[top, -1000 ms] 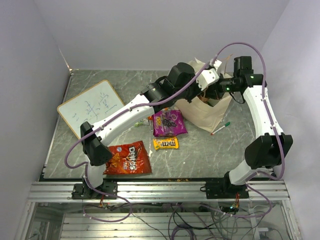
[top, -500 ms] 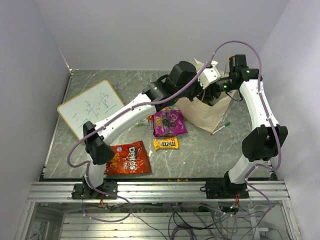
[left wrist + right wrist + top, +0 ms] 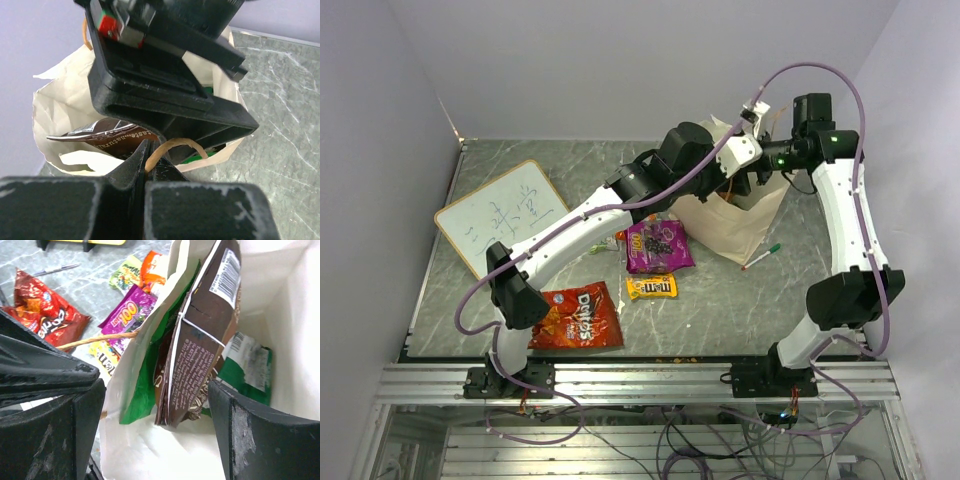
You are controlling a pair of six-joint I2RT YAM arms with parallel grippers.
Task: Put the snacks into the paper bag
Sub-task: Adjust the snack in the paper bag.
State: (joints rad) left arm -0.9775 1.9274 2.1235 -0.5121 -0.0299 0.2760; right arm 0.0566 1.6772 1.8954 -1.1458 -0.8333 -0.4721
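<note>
The tall paper bag (image 3: 735, 225) stands at the far right of the worktop (image 3: 720, 310), and its top is wide open. Both arms reach to it.

The left pincer (image 3: 145, 152) is clenched on one twisted handle (image 3: 175, 145) of the bag. Its two tips are pressed together with the brown cord between them.

The right pincer (image 3: 155, 400) hangs over the mouth of the bag. Its two fingers (image 3: 87, 410) are spread wide and grip nothing.

Some snacks are inside the bag. A brown pouch (image 3: 200, 350) stands up on its end in the middle. A green packet (image 3: 247, 370) lies behind it, against the bag wall. More green shows on the other side of the brown pouch.

The other snacks lie on the worktop to the left of the bag. The purple pouch (image 3: 657, 245) is close beside it. The small yellow M&M's (image 3: 651, 288) is just in front of the purple one. The red Doritos bag (image 3: 578, 318) is nearer the left arm's base. An orange pouch (image 3: 152, 265) and a green-white pouch (image 3: 124, 272) lie behind the purple one.

A whiteboard (image 3: 502, 215) lies at the far left. A marker (image 3: 760, 257) lies by the bag's foot.
</note>
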